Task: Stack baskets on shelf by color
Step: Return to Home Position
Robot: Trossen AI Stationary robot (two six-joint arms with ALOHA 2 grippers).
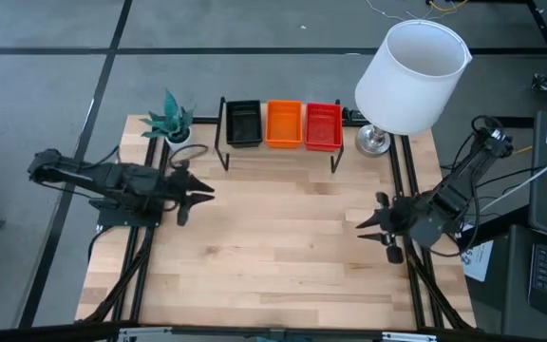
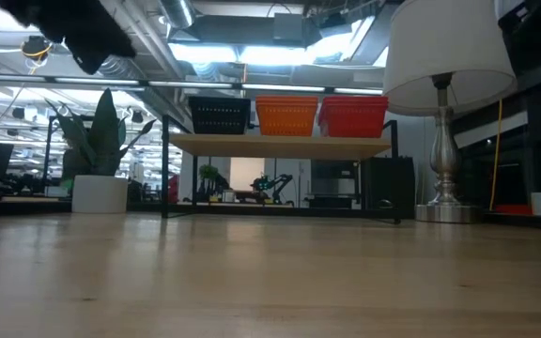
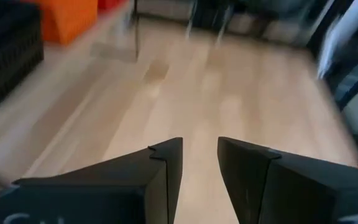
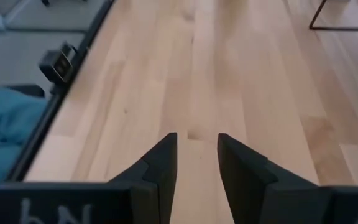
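Three colour stacks sit side by side on the shelf (image 2: 280,144) at the table's far edge: black baskets (image 1: 243,123) on its left end, orange baskets (image 1: 284,124) in the middle, red baskets (image 1: 323,126) on its right end. How many are in each stack can't be counted from here. Every basket in view is on the shelf.

Left gripper (image 3: 200,146) hovers over the table (image 1: 273,266) on the left side, near the shelf's front-left leg, fingers parted with a gap, nothing between them. Right gripper (image 4: 197,140) hangs over the right side, well apart from the shelf, fingers likewise parted and empty.

Sorting looks finished, so the risks are all in the retreat:
- Left arm is the closer one. A wide swing toward the shelf could clip the thin leg, jolt the plank and shake a stack loose. The potted plant (image 1: 169,119) just beside that corner could get knocked too.
- Right arm's upper links sit close under the lamp (image 1: 411,76). Lifting or folding carelessly could hit the shade and tip the lamp toward the red stack.
- Whether the top baskets are fully nested can't be told. If one is perched crooked, even a small table shake could slide it off.
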